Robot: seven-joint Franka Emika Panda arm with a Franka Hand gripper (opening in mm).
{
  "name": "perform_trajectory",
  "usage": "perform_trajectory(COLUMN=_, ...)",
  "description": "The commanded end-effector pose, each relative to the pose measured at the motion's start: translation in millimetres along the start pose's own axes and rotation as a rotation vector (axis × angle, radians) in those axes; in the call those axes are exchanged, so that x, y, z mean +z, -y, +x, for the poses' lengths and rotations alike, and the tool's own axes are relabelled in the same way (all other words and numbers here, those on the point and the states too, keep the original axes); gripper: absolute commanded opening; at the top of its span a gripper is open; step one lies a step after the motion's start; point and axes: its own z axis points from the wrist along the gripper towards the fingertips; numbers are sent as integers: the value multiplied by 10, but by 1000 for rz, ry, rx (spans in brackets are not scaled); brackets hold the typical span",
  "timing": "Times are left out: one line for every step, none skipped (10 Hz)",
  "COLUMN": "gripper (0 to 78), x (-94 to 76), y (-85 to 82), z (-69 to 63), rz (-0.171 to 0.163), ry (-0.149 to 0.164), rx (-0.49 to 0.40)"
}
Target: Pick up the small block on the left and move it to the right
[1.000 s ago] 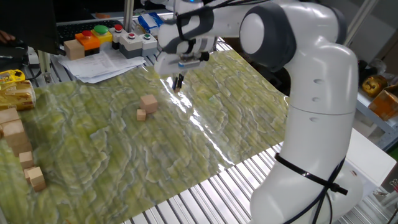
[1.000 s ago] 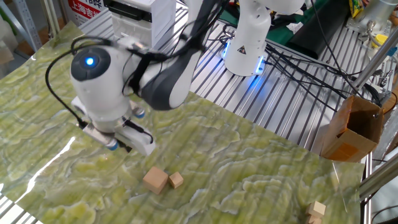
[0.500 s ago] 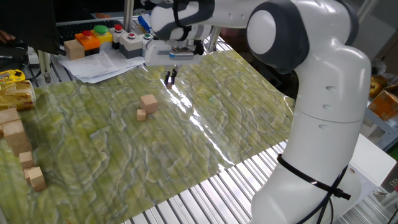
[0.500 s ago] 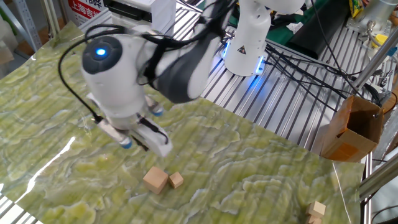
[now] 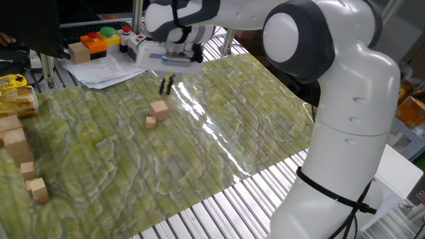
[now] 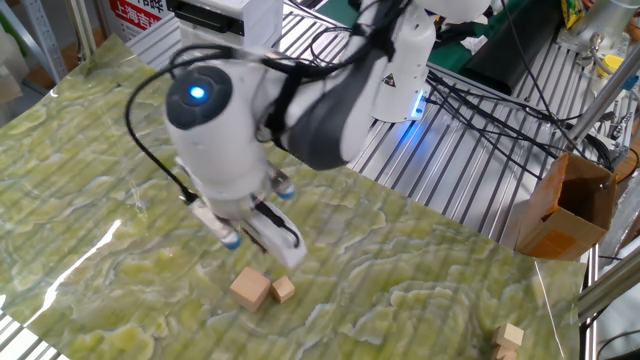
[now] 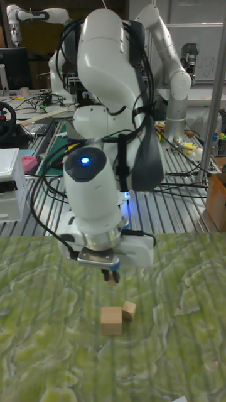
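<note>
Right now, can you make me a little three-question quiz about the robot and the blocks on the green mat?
1. True or false: the end effector is holding the small block.
2. What touches the small block: A) the medium cube, B) the orange buttons, C) nothing?
3. Fill in: both blocks rest on the green ____.

Key: 1 false, it hovers above them, holding another small piece. 2 A. 3 mat.

The arm is glossy white with rounded segments and dark grey joint bands. A blue light glows on its wrist housing. Black cables loop along it. The gripper has 2 dark, slim fingers.
</note>
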Motion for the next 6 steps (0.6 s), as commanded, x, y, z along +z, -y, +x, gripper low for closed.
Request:
perform_trajectory(gripper=12, x=429, y=-727, z=111, rz=-172, ry=-34, rx=180)
perform_trajectory(gripper=12, x=455, y=-739, z=95, rz=-174, ry=-34, rx=183)
perform_trajectory(gripper=12, x=583, y=-790, z=19, rz=-220, ry=-41, rx=207)
perform_trajectory(gripper=12, x=683, y=-822, z=-38, rz=-264, ry=-30, rx=230)
perform_trajectory(gripper=12, x=771, y=-845, z=-84, rz=-267, ry=-18, rx=237)
perform_trajectory(gripper=12, x=848, y=-862, z=-126, rz=-258, ry=-14, rx=242)
